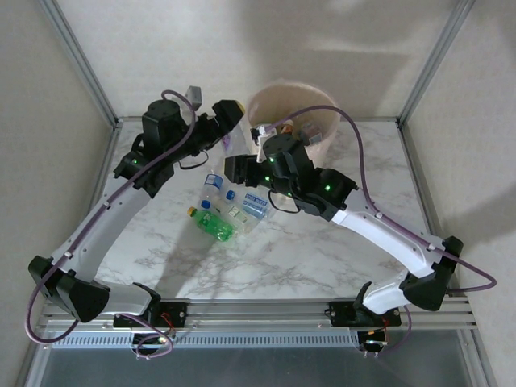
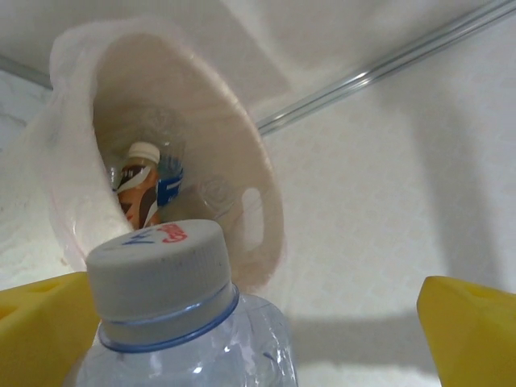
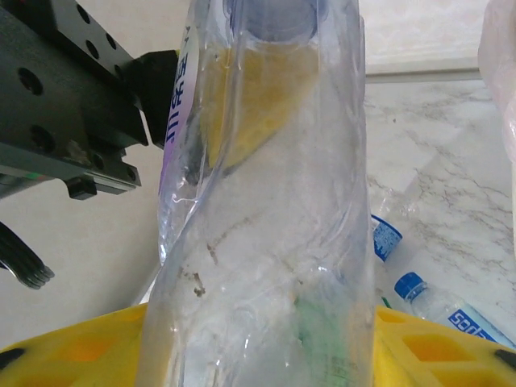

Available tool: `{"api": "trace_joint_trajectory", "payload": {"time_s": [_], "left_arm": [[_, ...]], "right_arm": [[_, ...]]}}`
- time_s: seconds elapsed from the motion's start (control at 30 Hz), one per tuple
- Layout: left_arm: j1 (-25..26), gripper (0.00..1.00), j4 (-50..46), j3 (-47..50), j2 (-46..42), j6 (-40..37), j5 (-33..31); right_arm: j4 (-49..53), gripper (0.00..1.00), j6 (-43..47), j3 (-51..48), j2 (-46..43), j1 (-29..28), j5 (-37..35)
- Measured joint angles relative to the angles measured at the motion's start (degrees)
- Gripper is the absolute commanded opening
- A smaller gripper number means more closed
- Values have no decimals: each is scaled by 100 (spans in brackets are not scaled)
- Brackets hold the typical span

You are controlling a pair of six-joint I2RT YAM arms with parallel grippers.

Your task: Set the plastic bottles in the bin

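A clear plastic bottle (image 3: 274,201) with a pale cap (image 2: 161,270) stands between both grippers, just left of the bin (image 1: 260,103). My right gripper (image 3: 258,355) is shut on its body, a yellow finger pressing each side. My left gripper (image 2: 258,339) is open around the bottle's neck, with its right finger (image 2: 472,326) well off the plastic. In the top view the bottle (image 1: 232,139) hangs between the left gripper (image 1: 228,121) and the right gripper (image 1: 235,165). The peach bin (image 2: 242,137) holds an orange-brown labelled bottle (image 2: 139,192). A green bottle (image 1: 214,226) and clear blue-capped ones (image 1: 250,201) lie on the table.
The marble table (image 1: 322,242) is fenced by metal frame posts (image 1: 81,60) at the back corners and pale walls. Loose bottles (image 3: 439,302) lie on the table below the right gripper. The two arms reach close together over the table's middle.
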State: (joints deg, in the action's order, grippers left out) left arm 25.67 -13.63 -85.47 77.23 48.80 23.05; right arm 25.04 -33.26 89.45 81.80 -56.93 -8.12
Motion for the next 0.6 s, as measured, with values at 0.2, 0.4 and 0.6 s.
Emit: {"api": "trace_joint_trajectory", "payload": {"time_s": [0.2,0.4,0.6], "left_arm": [[-190,99,-122,-197,-31,-155,-144],[-452,100,-208,-181,-146,-212,-227],[-494,100,-212,63,-433,-328,-413]], "right_arm": [[-11,56,22,0,-76,39,-219],[170,56,79,74,-157,514,-413],[527,56,313,516,-149,1600,-544]]}}
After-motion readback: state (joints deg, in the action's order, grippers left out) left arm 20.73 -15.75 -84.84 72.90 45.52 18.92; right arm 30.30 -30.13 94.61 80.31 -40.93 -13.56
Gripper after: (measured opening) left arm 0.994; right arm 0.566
